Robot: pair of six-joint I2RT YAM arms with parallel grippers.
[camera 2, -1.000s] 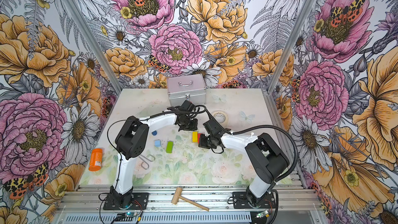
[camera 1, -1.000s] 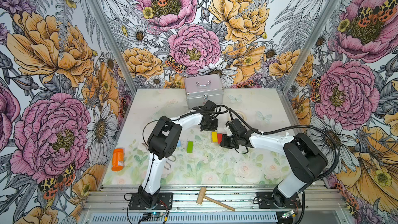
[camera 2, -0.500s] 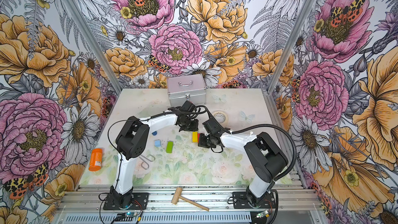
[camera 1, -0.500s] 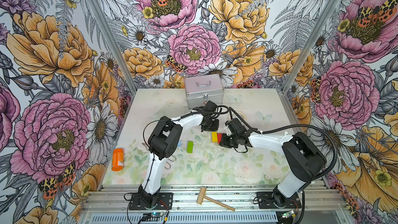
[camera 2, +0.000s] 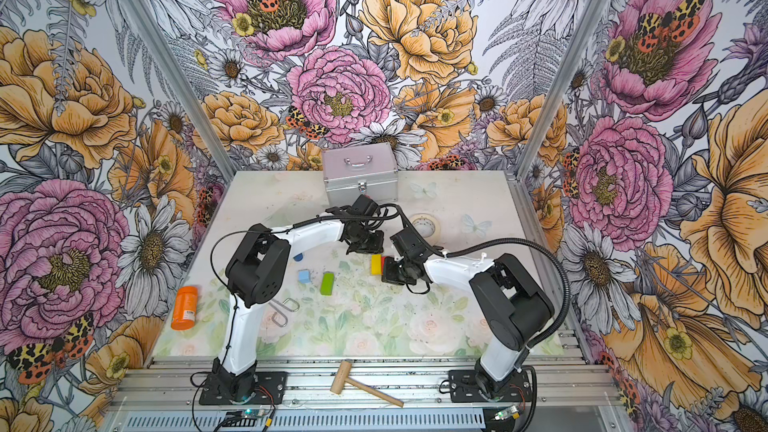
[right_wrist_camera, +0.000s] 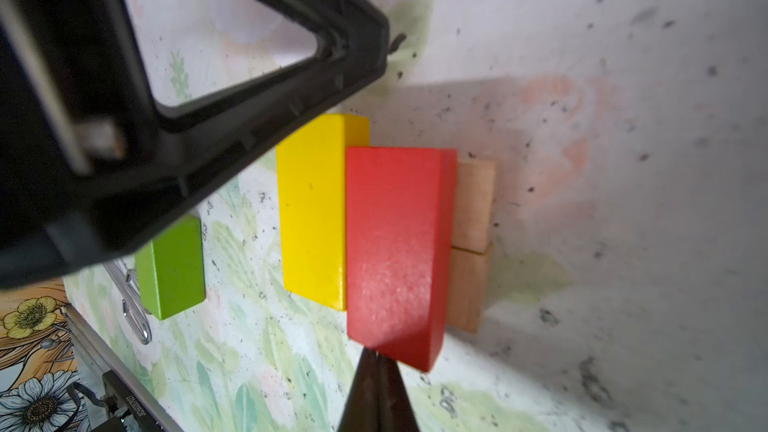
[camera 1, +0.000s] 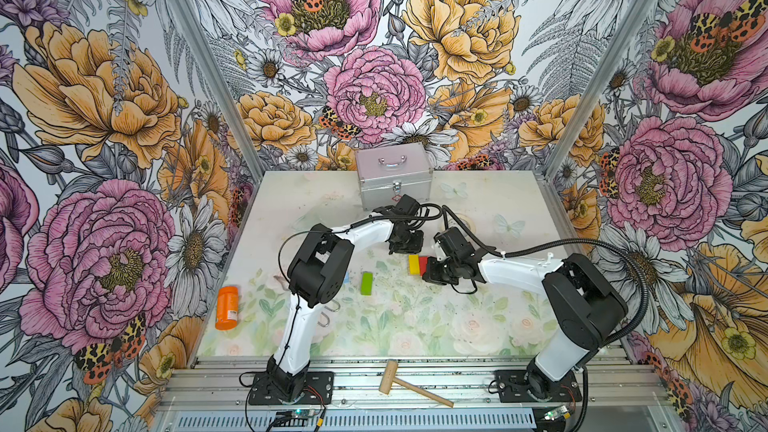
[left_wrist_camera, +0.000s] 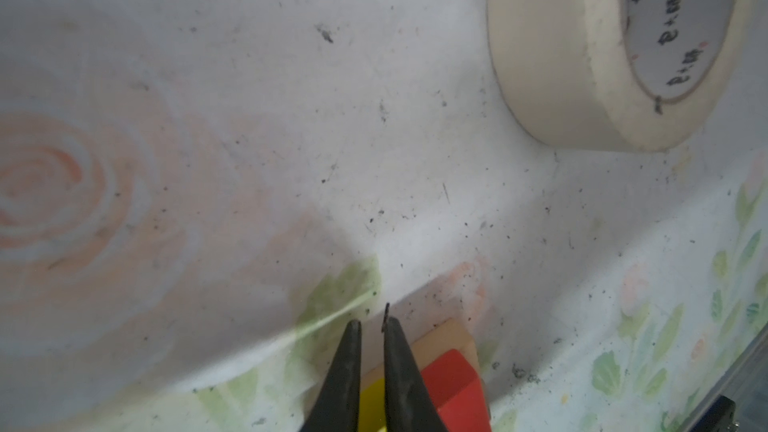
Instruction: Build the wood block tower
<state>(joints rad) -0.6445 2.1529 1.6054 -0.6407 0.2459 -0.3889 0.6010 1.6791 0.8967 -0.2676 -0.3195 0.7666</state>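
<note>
Yellow bar (right_wrist_camera: pixel 313 209), red bar (right_wrist_camera: pixel 395 243), green bar (right_wrist_camera: pixel 172 268), tan bars (right_wrist_camera: pixel 471 238).

Both arms reach in toward mid-table, elbows bent, wrists pitched down. Left gripper (left_wrist_camera: pixel 369 326) has its jaws nearly together with a thin gap between them, tips low, nothing visibly between them. Right gripper (right_wrist_camera: pixel 377 357) has its jaws pressed fully together, tips low; the two grippers sit near each other in both top views.
</note>
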